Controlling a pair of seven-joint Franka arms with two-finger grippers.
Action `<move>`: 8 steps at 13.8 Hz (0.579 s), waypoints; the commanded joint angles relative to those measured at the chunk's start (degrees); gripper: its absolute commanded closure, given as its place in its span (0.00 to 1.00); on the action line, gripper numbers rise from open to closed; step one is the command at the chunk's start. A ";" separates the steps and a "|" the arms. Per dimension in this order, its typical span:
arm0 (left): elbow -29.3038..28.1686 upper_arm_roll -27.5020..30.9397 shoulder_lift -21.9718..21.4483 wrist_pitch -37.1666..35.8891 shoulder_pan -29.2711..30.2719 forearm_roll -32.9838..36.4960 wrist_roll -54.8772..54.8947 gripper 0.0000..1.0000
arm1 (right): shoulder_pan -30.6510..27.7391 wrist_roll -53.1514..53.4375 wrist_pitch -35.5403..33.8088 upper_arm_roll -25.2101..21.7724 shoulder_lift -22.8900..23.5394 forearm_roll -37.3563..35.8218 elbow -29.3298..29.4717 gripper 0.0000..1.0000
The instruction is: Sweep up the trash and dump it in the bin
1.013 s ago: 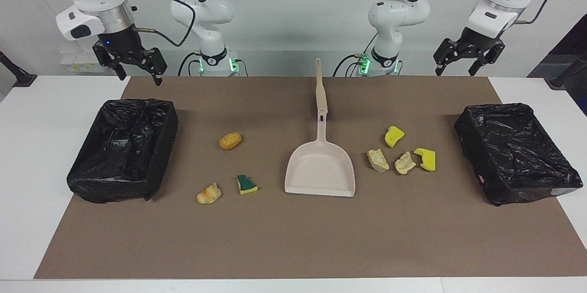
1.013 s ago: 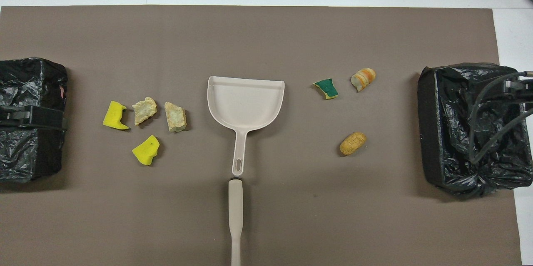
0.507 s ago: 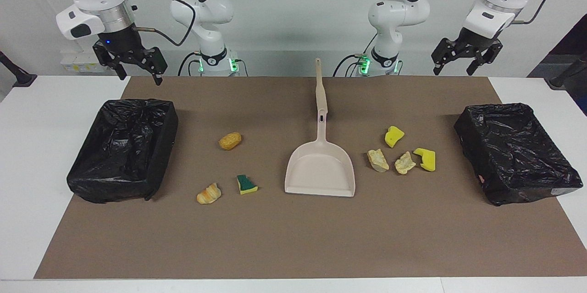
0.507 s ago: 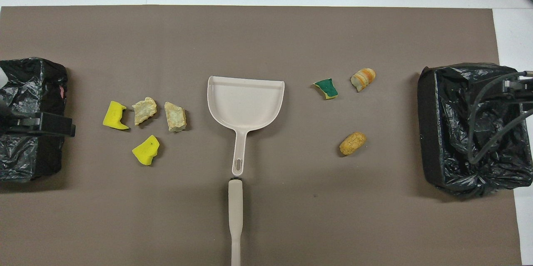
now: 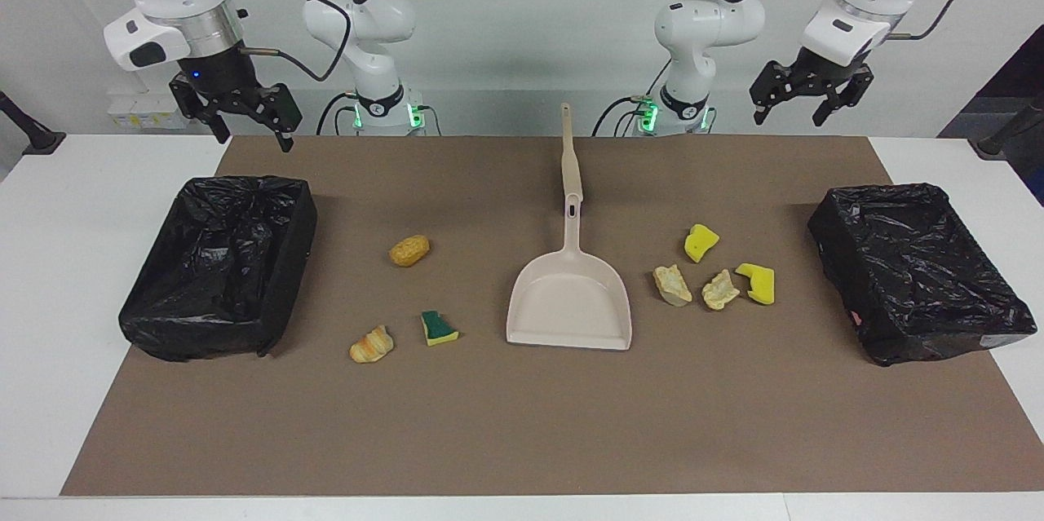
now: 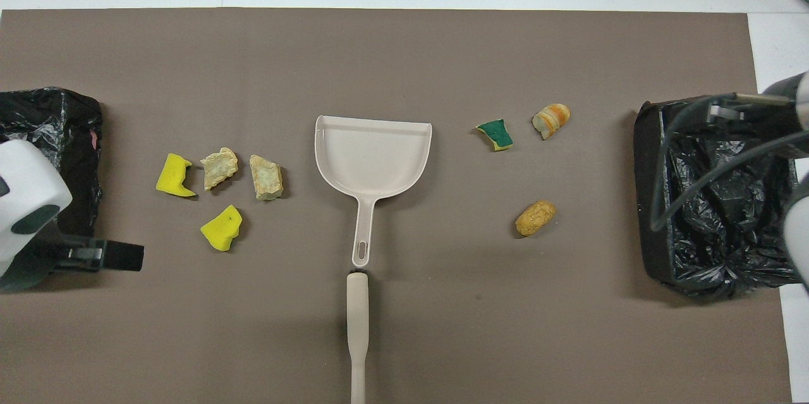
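The trash lies on the brown mat on either side of a beige dustpan. Toward the left arm's end are two yellow sponge chunks and two tan lumps. Toward the right arm's end are a green-and-yellow sponge piece and two bread-like lumps. Black-lined bins stand at both ends. My left gripper hangs open and empty in the air near its bin's robot-side corner. My right gripper hangs open and empty above its bin.
A long beige handle lies in line with the dustpan's handle, nearer to the robots. The mat covers most of the white table. In the overhead view my left arm's white wrist covers part of a bin.
My left gripper has moved down a little and toward the table's middle, away from its bin. My right gripper has shifted only slightly. The trash and dustpan have not moved.
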 commanded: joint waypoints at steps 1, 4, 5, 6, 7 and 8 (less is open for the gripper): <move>-6.85 0.69 -5.95 1.52 -0.54 -0.92 -0.05 0.00 | 4.76 6.18 4.50 -0.11 3.92 -0.47 0.25 0.00; -9.48 0.69 -8.32 1.34 -0.54 -0.92 0.39 0.00 | 10.13 11.10 6.36 -0.02 8.67 -0.39 2.18 0.00; -10.27 0.77 -8.93 1.26 -0.54 -0.92 0.48 0.00 | 12.23 12.51 6.54 -0.02 9.90 -0.39 2.97 0.00; -10.45 0.77 -9.29 1.25 -0.54 -0.92 0.48 0.00 | 14.51 14.26 6.54 -0.11 11.40 -0.48 3.24 0.00; -10.45 0.77 -9.20 1.34 -0.54 -0.92 0.48 0.00 | 16.88 16.80 6.80 -0.28 12.89 -0.57 3.76 0.00; -10.45 0.77 -9.20 1.34 -0.54 -0.92 0.48 0.00 | 18.56 18.48 7.42 -0.29 14.82 -0.83 5.16 0.00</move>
